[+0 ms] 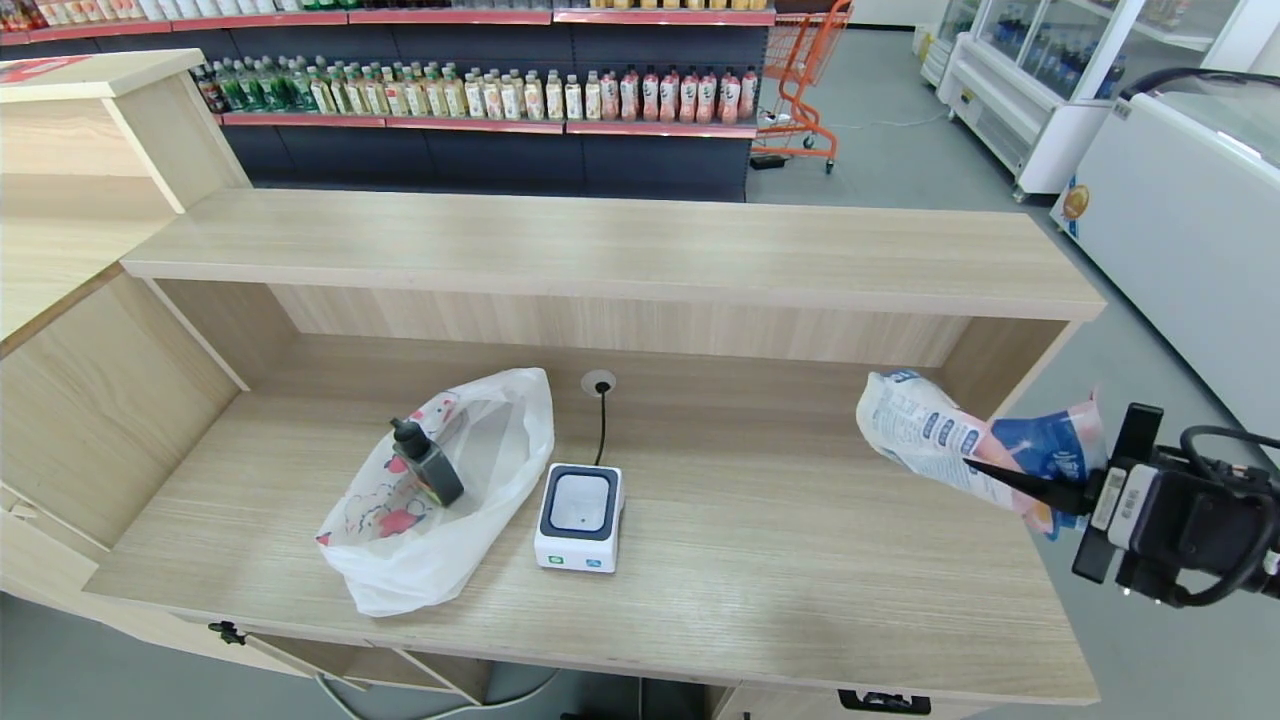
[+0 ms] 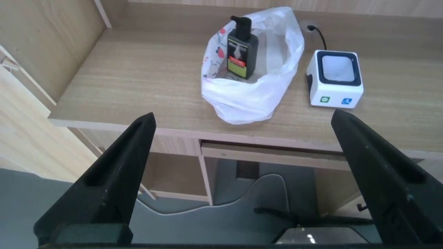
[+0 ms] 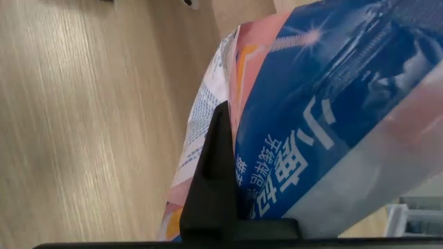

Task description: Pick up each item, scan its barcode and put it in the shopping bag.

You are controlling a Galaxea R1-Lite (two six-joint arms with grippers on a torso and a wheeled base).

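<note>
Since a dark pump bottle [image 1: 428,463] already lies in the open mouth of the white shopping bag [image 1: 440,490] on the left part of the wooden counter [image 1: 800,600], I judge the task to be partly done: one item is bagged and a second is in hand. That second item is a soft blue, pink and white packet [image 1: 950,435], held in the air over the counter's right end, well apart from both the bag and the small white scanner [image 1: 580,515] that sits just beside the bag. What is left, as far as can be seen, is to bring the packet over the scanner's glass window, present its barcode (which face carries the code cannot be made out), and then drop it into the bag beside the bottle; no other loose goods lie on the counter. The right gripper [image 1: 1010,475] is clenched on the packet's lower end, its arm coming in from the right edge with the wrist roughly level and the packet sticking out toward the middle of the counter; up close, one dark finger [image 3: 218,173] presses flat against the printed face of the packet [image 3: 332,117]. The left gripper [image 2: 242,117] hangs out in front of the counter's near edge, its jaws spread wide and holding nothing, facing the bag [image 2: 252,90] and the scanner [image 2: 334,77].
</note>
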